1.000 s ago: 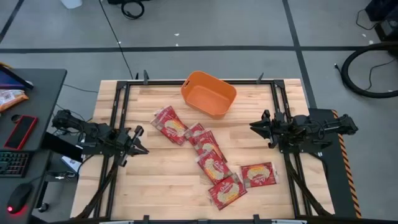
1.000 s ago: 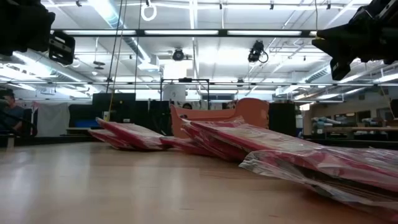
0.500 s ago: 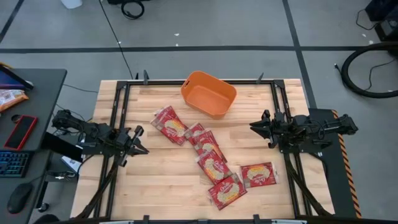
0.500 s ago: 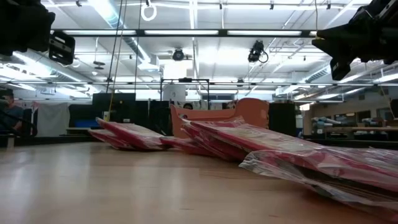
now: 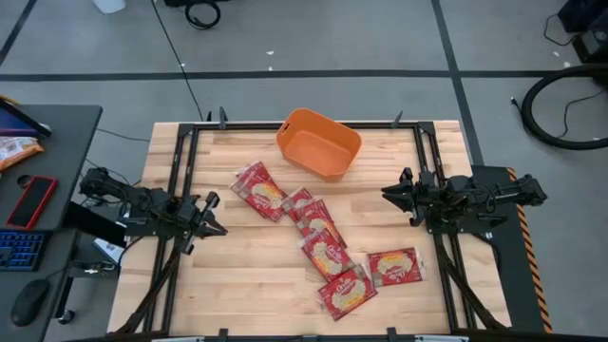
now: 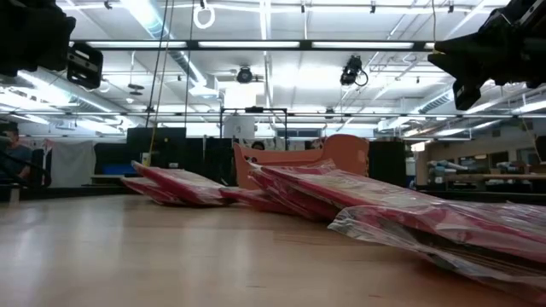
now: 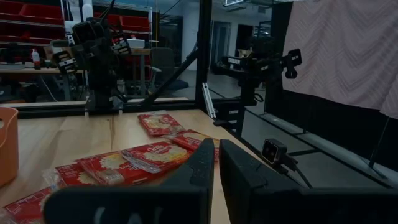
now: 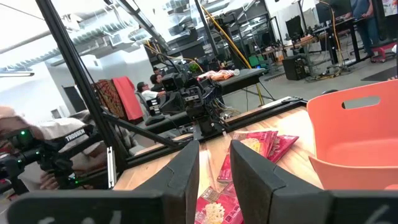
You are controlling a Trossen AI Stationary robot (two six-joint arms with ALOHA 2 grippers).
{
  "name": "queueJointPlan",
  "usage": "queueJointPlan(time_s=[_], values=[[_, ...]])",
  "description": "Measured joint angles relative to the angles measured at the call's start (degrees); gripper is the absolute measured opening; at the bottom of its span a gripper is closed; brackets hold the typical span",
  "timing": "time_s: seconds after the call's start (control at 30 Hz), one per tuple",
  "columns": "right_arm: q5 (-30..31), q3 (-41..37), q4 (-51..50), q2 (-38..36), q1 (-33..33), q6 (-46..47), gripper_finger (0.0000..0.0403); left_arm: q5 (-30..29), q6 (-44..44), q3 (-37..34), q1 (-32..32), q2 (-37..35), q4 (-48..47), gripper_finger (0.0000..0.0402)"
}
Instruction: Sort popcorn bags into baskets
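Seven red popcorn bags lie flat on the wooden table in a loose diagonal row: two (image 5: 259,190) toward the far left, an overlapping run (image 5: 318,225) in the middle, and two (image 5: 347,291) (image 5: 394,267) near the front edge. The orange basket (image 5: 318,142) stands behind them at the far edge, empty as seen from above. My left gripper (image 5: 217,215) hovers at the table's left side, its fingers (image 7: 202,168) closed to a thin slit. My right gripper (image 5: 388,195) hovers at the right side with a narrow gap between its fingers (image 8: 186,168). Both point toward the bags.
A black metal frame (image 5: 180,142) runs round the table's sides. A desk (image 5: 38,180) with a phone and keyboard stands to the left of the table. Bare wood lies between each gripper and the bags. In the low view the nearest bag (image 6: 452,226) sits low on the right.
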Motion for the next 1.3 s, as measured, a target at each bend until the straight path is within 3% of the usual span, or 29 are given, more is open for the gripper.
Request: queueJointPlan(time_s=[0.5, 0.77, 1.3], values=[[0.01, 0.00, 0.00, -0.01, -0.01, 0.00, 0.0096, 0.00, -0.13, -0.01, -0.01, 0.00, 0.16, 0.0029], [0.01, 0.00, -0.02, 0.01, 0.00, 0.00, 0.0096, -1.07, -8.60, 0.02, 0.02, 0.00, 4.76, 0.0029], [0.01, 0.00, 0.00, 0.01, -0.01, 0.00, 0.0096, 3.16, -21.99, 0.01, -0.01, 0.06, 4.19, 0.0029]])
